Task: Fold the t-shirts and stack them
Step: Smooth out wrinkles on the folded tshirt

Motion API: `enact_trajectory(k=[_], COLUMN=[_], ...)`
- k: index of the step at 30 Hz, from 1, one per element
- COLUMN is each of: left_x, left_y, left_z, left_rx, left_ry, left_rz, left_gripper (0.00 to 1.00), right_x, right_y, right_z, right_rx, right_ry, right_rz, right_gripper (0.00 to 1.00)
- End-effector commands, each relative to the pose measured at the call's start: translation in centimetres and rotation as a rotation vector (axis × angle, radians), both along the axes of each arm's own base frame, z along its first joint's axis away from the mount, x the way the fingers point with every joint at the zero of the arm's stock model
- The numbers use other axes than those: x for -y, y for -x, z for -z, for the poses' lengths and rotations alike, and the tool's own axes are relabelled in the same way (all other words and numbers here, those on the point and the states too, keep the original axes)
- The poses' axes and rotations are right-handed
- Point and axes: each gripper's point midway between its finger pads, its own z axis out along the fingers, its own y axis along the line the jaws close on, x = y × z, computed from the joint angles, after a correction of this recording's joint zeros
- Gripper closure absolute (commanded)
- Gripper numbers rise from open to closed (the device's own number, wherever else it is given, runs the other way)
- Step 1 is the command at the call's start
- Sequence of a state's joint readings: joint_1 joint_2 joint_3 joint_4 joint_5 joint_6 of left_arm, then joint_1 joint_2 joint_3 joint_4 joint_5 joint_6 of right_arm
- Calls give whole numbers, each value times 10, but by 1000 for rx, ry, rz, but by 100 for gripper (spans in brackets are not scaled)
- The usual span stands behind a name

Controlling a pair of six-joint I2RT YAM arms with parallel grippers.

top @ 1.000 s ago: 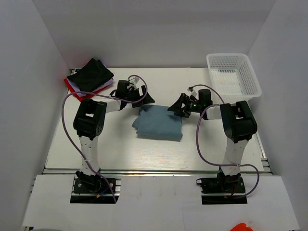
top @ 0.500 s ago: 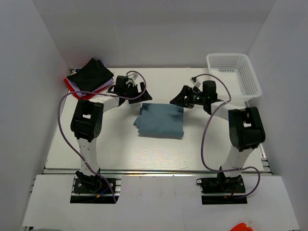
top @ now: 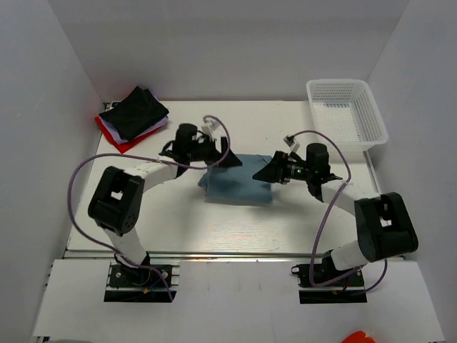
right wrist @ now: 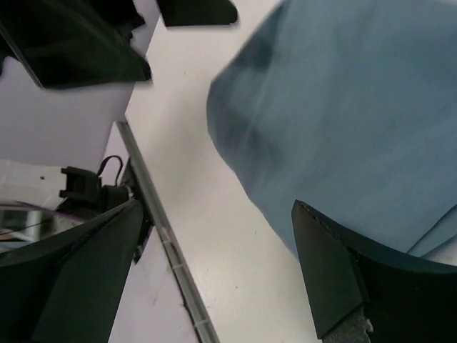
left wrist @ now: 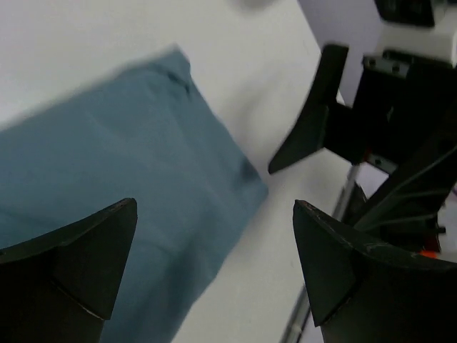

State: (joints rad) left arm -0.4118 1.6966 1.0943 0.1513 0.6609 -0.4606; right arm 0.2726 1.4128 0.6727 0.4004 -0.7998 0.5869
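From above, the folded blue-teal t-shirt [top: 235,182] lies flat in the middle of the table [top: 143,214], a rough rectangle with its long side running left to right. The left gripper [top: 227,158] hangs over the shirt's far left corner and the right gripper [top: 264,171] over its far right edge, both arms reaching in from either side; from this height it is not clear whether either one touches the cloth. At the far left corner of the table sits a pile with the black t-shirt [top: 134,113] on top, the red t-shirt [top: 114,133] sticking out beneath it at the near left, and a thin edge of the light purple t-shirt [top: 151,131] showing between them. A white mesh basket [top: 371,114] stands at the far right corner, well apart from the shirts. In the left wrist view the left gripper [left wrist: 214,206] has its jaws spread wide with nothing between them, the blue-teal t-shirt [left wrist: 121,179] lies beneath, and the right gripper [left wrist: 314,121] shows beyond the shirt's corner. In the right wrist view the right gripper [right wrist: 218,206] is likewise spread wide and holds nothing; the blue-teal t-shirt [right wrist: 343,107] fills the upper right, and the left gripper's dark fingers [right wrist: 71,50] show at the top left.
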Motion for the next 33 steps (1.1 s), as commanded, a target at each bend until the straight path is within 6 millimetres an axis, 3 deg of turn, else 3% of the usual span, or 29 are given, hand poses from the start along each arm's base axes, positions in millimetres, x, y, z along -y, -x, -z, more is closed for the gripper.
enact_trajectory(k=[1,2,3,6,7,8,10,12,13,14,17,19,20,21,23,24,28,33], left_x=[21,22,14,-2,-11,-17,-33,-42,-46,-47,-44,-44,-43,-45,-51,-52,-84,-90], left_y=[59,67,72,89,89,91,95,85,87,85,68,57,49,45,36,34,26,50], left_z=[49,59,86,121,130,137,155,158,158,158,130,104,92,85,69,66,73,87], left_rx=[-200,-221,-289,-367,-375,-388,-418,-363,-374,-356,-270,-205,-168,-150,-106,-113,-212,-359], left_ry=[75,67,21,-52,-74,-92,-197,-286,-312,-328,-320,-310,-326,-330,-350,-352,-478,-483], left_rz=[227,234,188,164,143,128,74,57,55,59,38,11,-18,-48,-122,-138,-295,-330], left_gripper=[0,0,0,0,0,0,0,0,0,0,0,0,0,0,0,0,0,0], right_x=[-8,-7,-7,-1,3,3,7,9,13,13,14,14,12,12,10,10,17,33], right_y=[12,30,25,30,29,30,33,30,31,30,26,20,18,21,20,23,32,36], right_z=[5,22,30,64,89,97,110,110,119,118,108,91,70,68,45,24,-11,-13], right_rx=[7,-108,-90,-216,-284,-313,-389,-367,-384,-373,-314,-223,-165,-146,-64,-10,141,147], right_ry=[-94,-125,-144,-118,-78,-67,-72,-75,-37,-26,8,26,23,45,42,35,56,121], right_rz=[-90,-89,-87,-49,-16,-8,29,52,70,67,62,43,25,1,-49,-62,-56,44], right_gripper=[10,10,10,10,10,10,10,10,10,10,10,10,10,10,10,10,10,10])
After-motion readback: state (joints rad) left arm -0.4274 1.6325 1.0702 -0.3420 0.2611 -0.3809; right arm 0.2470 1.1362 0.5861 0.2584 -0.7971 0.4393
